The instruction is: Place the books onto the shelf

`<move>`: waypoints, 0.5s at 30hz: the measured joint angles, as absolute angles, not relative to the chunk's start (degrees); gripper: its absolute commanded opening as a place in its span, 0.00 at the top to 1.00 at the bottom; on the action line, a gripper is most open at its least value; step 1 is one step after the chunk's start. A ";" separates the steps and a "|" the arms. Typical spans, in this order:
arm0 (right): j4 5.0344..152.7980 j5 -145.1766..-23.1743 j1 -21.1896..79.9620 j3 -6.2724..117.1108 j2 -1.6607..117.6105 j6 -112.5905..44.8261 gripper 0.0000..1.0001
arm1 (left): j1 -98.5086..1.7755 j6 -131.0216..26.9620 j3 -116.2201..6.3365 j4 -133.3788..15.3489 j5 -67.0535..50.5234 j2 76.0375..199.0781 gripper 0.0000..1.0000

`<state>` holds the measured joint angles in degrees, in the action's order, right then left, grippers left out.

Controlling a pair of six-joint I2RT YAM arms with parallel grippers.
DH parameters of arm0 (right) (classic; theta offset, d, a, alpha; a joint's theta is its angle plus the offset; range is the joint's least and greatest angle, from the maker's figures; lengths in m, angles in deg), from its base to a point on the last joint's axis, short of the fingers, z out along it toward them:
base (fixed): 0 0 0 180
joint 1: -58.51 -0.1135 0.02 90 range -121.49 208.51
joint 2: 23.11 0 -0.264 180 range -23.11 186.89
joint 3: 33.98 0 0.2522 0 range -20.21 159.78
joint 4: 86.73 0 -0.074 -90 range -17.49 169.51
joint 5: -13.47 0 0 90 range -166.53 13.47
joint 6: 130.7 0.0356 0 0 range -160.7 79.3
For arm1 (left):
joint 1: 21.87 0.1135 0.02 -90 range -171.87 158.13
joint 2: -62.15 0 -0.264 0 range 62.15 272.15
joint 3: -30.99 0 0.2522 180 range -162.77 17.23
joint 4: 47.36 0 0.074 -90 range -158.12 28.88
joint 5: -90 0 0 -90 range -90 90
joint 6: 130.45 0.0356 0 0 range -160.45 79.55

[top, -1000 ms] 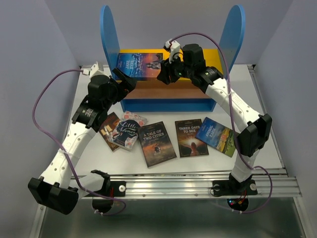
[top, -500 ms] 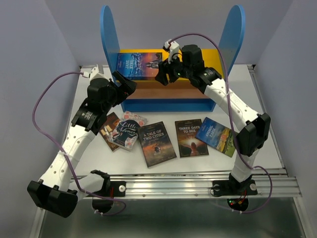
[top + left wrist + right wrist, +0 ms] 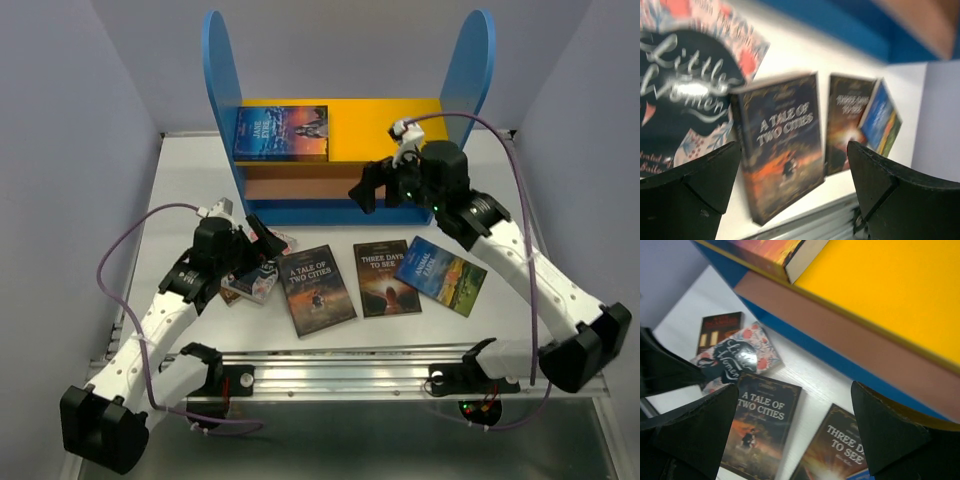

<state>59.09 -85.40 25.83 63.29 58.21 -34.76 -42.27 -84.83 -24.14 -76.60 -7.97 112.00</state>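
The shelf [image 3: 222, 70] stands at the back of the desk [image 3: 180, 190]. One book [image 3: 281, 133] lies on its top board [image 3: 385, 125], at the left. The other books [image 3: 317, 289] lie in a row on the desk, before the shelf.

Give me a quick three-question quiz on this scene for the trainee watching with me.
1. How many books lie on the yellow top board of the shelf?
2. True or false: the right end effector is open and empty.
3. Three Days to See lies: A on the yellow top board; B between A Tale of Two Cities and Animal Farm; C stacked on A Tale of Two Cities.
Key: 1 one; 2 true; 3 B.
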 measured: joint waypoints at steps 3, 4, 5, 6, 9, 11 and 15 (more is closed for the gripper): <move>60.73 -86.58 25.10 48.40 45.93 -29.15 0.00 | -42.90 -84.61 -16.68 -77.24 -12.30 111.78 0.01; 62.23 -87.52 24.62 44.51 43.83 -27.46 0.00 | -43.54 -84.77 -14.65 -76.12 -13.17 111.43 0.01; 62.41 -88.37 24.27 41.17 42.30 -26.39 0.00 | -44.04 -84.90 -13.06 -75.21 -13.61 111.06 0.01; 62.52 -89.16 23.64 37.17 40.88 -25.01 0.00 | -45.61 -85.44 -10.48 -74.59 -14.35 110.23 0.01; 62.15 -90.36 22.94 31.40 40.84 -22.63 0.00 | -49.85 -87.28 -5.91 -71.80 -15.93 110.20 0.01; 61.82 -90.23 22.79 28.62 42.19 -21.32 0.00 | -52.50 -88.59 -4.64 -69.81 -15.73 111.76 0.01; 62.04 -89.40 22.79 27.66 43.44 -19.55 0.00 | -55.84 -90.69 -3.94 -66.51 -14.55 117.70 0.01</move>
<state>62.04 -89.40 22.79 27.66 43.44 -19.55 -55.84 -90.69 -3.94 -66.51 -14.55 117.70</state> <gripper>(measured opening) 0.995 0.989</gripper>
